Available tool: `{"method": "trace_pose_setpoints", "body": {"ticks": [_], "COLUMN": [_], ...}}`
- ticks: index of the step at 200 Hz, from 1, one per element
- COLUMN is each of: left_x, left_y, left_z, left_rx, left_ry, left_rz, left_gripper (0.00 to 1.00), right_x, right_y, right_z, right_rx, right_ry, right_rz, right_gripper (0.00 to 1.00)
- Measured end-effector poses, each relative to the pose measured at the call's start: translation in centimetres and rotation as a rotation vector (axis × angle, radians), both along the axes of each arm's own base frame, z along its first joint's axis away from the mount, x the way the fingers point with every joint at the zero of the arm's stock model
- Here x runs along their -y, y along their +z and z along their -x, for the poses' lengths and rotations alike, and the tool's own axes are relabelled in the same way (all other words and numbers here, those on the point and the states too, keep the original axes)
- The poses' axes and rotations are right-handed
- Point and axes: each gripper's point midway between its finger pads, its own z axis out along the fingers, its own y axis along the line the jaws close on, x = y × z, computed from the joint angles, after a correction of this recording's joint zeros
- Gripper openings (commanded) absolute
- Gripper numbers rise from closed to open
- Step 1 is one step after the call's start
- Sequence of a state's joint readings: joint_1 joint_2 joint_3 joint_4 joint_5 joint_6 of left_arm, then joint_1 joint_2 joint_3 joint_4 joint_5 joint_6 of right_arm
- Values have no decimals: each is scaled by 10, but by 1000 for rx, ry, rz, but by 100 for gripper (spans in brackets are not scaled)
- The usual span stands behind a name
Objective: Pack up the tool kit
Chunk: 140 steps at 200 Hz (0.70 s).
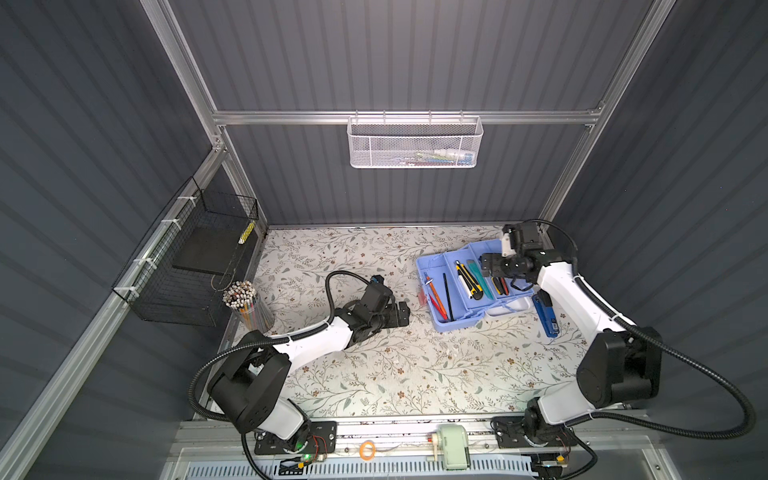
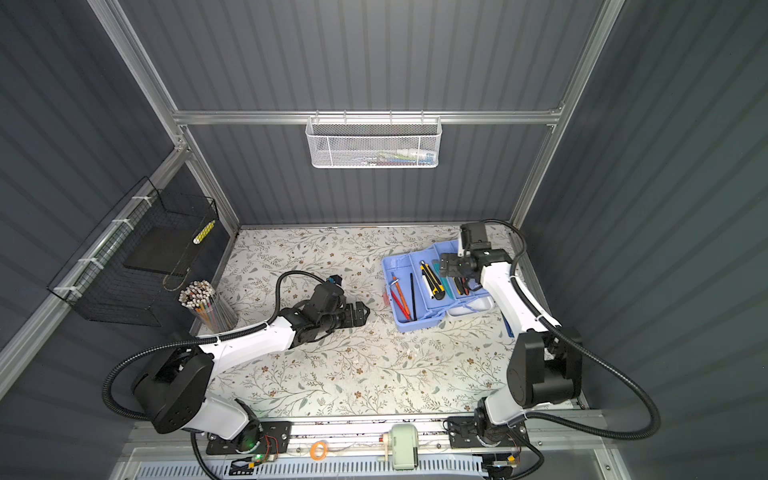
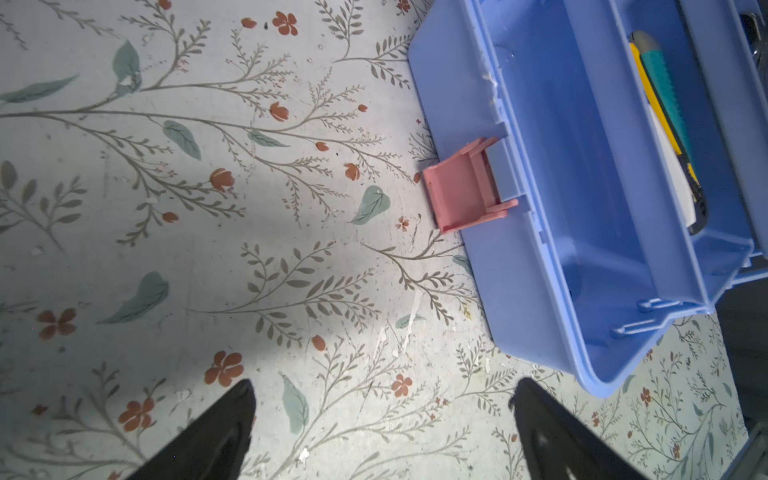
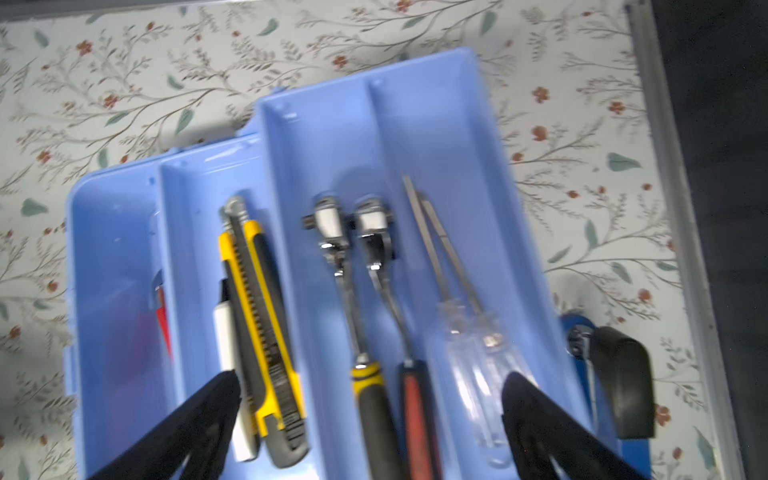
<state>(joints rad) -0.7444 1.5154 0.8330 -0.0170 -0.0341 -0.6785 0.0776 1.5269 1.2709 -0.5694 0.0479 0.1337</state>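
Desk (image 1: 374,374): off-white, grey-green leaf sprigs, small rust-red flowers. Tool kit (image 1: 424,266) base and trays (image 4: 436,137): plain light blue. Latch (image 3: 461,187): pink. In the trays: yellow/black utility knife (image 4: 266,332), teal utility knife (image 3: 664,91), yellow-handled ratchet (image 4: 353,324) and red-handled ratchet (image 4: 395,316), both with black grips and chrome heads, clear-handled screwdrivers (image 4: 469,361). Base compartment: slim tools (image 1: 434,297) in red, orange and black. Blue-and-black tool (image 1: 546,316) on the desk at 4 o'clock of the kit. Mesh basket (image 1: 413,145) at 12 o'clock: white. Wire basket (image 1: 187,266) at 9 o'clock: black.
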Motion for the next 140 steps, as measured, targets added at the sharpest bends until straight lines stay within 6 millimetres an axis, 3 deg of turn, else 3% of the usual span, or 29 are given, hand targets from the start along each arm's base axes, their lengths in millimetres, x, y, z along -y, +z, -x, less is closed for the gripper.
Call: {"method": "trace_pose_setpoints", "body": {"ticks": [27, 73, 97, 140], "left_x": [6, 20, 32, 55], "left_y": [6, 13, 11, 13], "left_z": [-1, -5, -6, -6], "left_rx": [3, 2, -14, -36], "left_ry": [-16, -49, -89, -172], "left_rz": [24, 59, 83, 140], "left_gripper": [97, 93, 87, 77], "right_x": [35, 55, 58, 46], "right_y": [2, 2, -6, -28], "right_z": [0, -4, -7, 0], "right_rx": [32, 58, 53, 25], "right_ry": [-74, -87, -73, -26], "right_rz": [-19, -91, -133, -218], "right_gripper": [99, 99, 99, 99]}}
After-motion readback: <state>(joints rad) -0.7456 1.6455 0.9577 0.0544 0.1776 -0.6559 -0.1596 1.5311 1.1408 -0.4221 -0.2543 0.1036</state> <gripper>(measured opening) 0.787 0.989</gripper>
